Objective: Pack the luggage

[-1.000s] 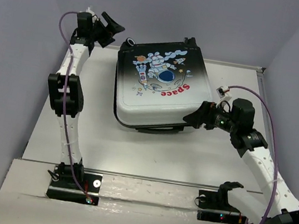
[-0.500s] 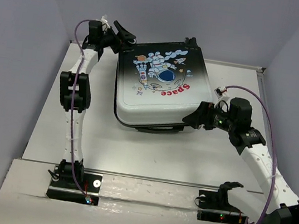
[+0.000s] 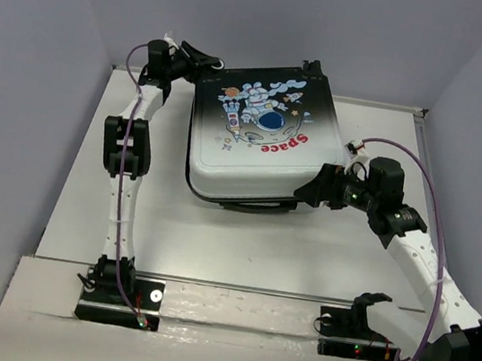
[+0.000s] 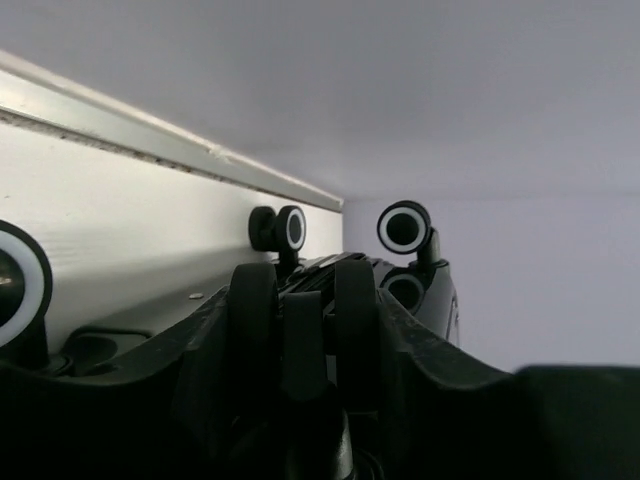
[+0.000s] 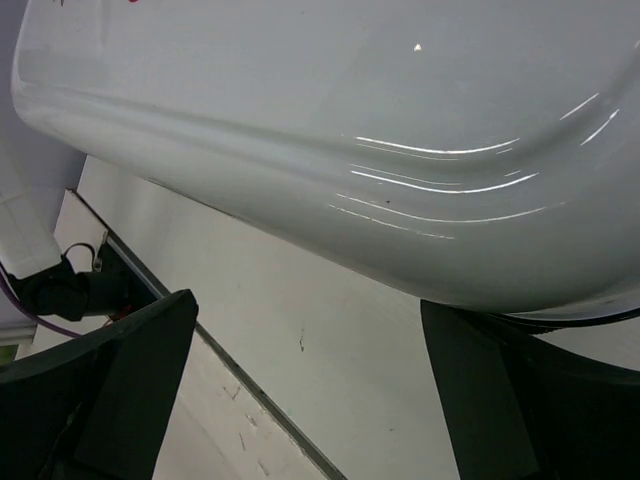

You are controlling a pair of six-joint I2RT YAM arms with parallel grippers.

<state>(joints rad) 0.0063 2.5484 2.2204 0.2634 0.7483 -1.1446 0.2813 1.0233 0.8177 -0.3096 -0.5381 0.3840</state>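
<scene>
Luggage (image 3: 246, 145): lid down, flat on the table (image 3: 214, 240), astronaut print up. Its far corner lies right at the tip of your left gripper (image 3: 207, 59). Its near white corner fills the space just ahead of your right gripper (image 3: 311, 184).
Left gripper: fingers (image 4: 252, 320) stand partway closed with a dark upright strip between them. From the wrist view you cannot tell whether they pinch it or merely flank it, nor what it is. Zipper pull or edge trim is a guess only.
Wheels (image 4: 404, 228): two white-ringed ones beyond the left fingertips, a third off to their left. That gripper looks along the wheeled end of the case.
Right gripper: jaws spread wide, nothing held. One finger (image 5: 120, 390) sits left of the rounded shell corner and the other right of it, with the shell above and between. Contact not visible.
Why so: likely one arm works the seam at the far end while the other braces the opposite corner, so the case does not slide.
Stage: shell looks shut. Whether it is zipped, you cannot see from here.
Risk: the glossy shell may skid under a sideways push.
</scene>
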